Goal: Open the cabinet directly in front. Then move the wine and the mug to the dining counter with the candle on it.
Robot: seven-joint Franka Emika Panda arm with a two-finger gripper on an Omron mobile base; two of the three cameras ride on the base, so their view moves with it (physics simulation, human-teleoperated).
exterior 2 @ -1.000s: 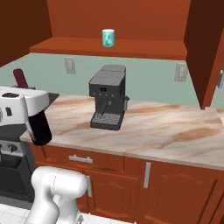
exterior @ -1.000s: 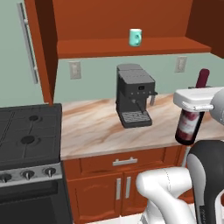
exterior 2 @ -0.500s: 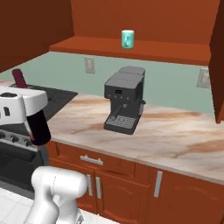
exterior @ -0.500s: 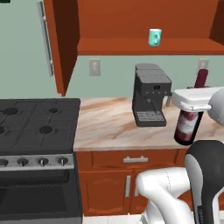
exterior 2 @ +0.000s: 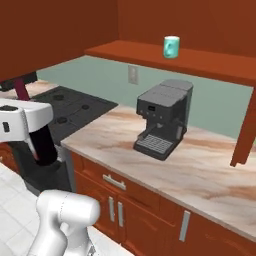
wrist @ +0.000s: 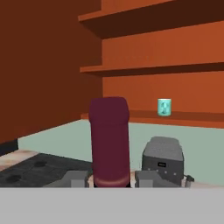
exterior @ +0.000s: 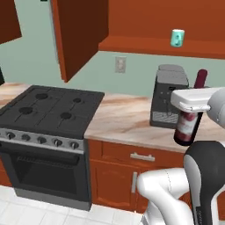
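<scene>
Gripper clamped on wine just under neck, upright. Glass, likely heavy, slick, breakable; high hold probably fine. Mug light, on cabinet shelf.

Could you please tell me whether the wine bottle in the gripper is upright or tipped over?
Upright: the wine hangs neck-up in the gripper, clear of the counter.

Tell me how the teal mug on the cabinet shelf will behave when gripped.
The mug looks rigid and glossy, so probably slippery and breakable. It is small, likely light. Standing upright near the shelf edge, it could tip off if nudged.
</scene>
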